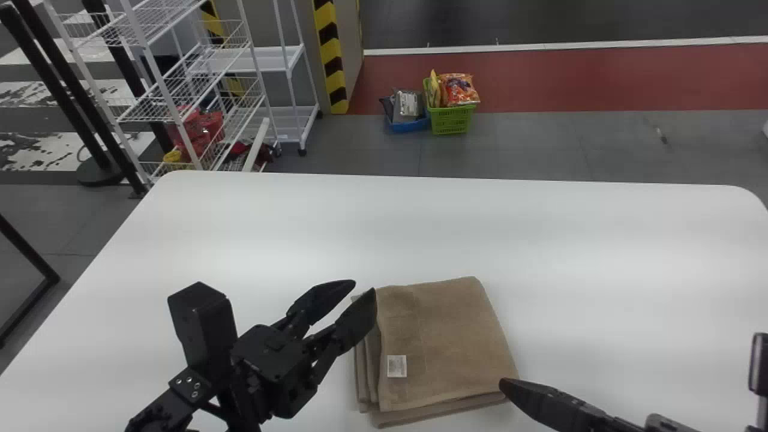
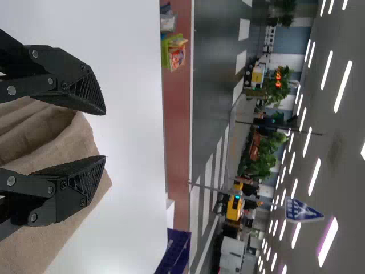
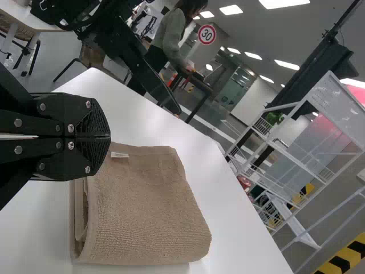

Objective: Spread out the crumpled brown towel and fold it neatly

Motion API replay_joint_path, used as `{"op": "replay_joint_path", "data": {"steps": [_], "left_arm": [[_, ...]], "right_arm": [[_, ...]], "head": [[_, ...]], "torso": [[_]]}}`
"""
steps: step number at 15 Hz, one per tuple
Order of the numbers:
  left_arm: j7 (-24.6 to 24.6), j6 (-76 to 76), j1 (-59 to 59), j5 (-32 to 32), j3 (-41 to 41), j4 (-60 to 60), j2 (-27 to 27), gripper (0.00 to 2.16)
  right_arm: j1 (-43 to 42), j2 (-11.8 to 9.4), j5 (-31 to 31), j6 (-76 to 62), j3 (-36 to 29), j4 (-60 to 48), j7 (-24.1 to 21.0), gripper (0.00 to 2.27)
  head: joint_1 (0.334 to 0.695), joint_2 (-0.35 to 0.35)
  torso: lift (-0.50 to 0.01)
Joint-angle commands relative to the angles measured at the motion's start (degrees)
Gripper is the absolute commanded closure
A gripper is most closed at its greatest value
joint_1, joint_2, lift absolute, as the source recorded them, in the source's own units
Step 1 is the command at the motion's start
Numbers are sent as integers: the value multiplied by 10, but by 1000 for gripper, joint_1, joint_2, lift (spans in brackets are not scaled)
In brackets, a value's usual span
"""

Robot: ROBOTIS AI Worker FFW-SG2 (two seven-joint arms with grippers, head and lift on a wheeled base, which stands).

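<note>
The brown towel (image 1: 447, 342) lies folded into a layered, roughly square stack near the table's front, a white label on its left part. At its far left corner is my left gripper (image 1: 363, 290), fingers apart. My right gripper (image 1: 507, 384) has its tip by the towel's near right corner. In the left wrist view, the left gripper (image 2: 105, 135) stands open over the towel (image 2: 74, 154), whose layers show between and beyond the fingers. In the right wrist view, the right gripper (image 3: 108, 137) is shut, in front of the towel (image 3: 148, 211), with no cloth visible between its fingers.
The white table (image 1: 600, 270) extends around the towel. On the floor beyond it stand a green basket (image 1: 451, 119) of packets, a blue container (image 1: 410, 125) and white wire shelves (image 1: 168, 90).
</note>
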Motion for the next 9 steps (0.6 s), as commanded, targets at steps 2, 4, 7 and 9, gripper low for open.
{"op": "replay_joint_path", "data": {"steps": [2, 4, 7, 9], "left_arm": [[-27, 8, -11, 2, 3, 22, 1, 2115], [-79, 12, -20, 7, 4, 29, 1, 2135], [-93, 10, -30, 4, 2, 47, 0, 2135], [-94, 3, -30, -4, 0, 55, 0, 2135]], "right_arm": [[6, 1, 1, -17, -3, 7, 5, 1899], [7, 1, 1, -17, -6, 14, 8, 1895], [8, 1, 1, -24, -6, 29, 17, 1895], [8, 1, -1, -26, -6, 34, 25, 1895]], "head": [[695, 103], [695, 95], [695, 63], [695, 62]], "torso": [[-126], [-126], [-126], [-126]]}}
